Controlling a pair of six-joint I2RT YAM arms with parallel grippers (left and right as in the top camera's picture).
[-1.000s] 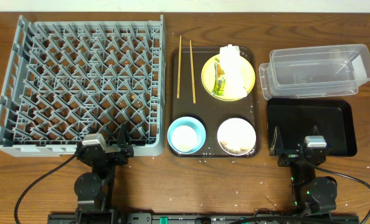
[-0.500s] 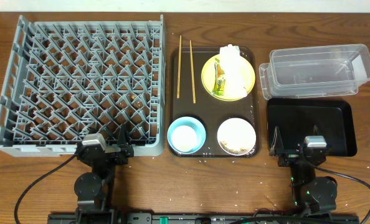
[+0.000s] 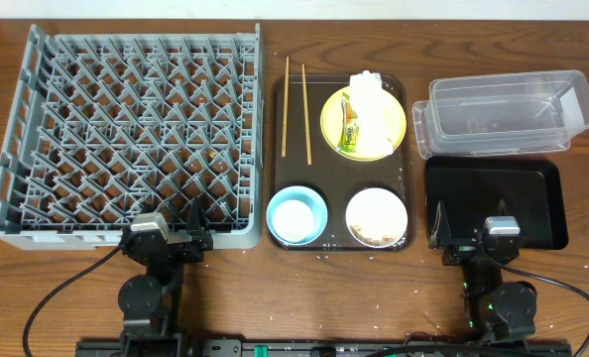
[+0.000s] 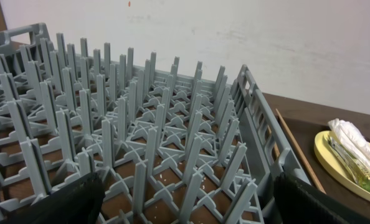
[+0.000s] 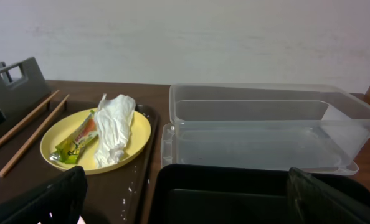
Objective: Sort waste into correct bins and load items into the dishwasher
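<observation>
Soft, even light falls from above on the brown wooden table [image 3: 304,288]. The overhead view is sharp to its edges, with only faint shadows under the large grey plastic dish rack [image 3: 126,129] at the table's left edge. At the right edge, the clear plastic rectangular tub [image 3: 503,114] shows pale highlights on its rim and the shallow glossy black rectangular tray [image 3: 532,203] a dull sheen. In the wrist views the white wall [image 4: 266,37] is evenly lit. The dark fingers [image 4: 48,202] of the left gripper [image 4: 188,193] and right gripper [image 5: 185,177] blur at the bottom corners, and the rack pegs splay outward sideways.
</observation>
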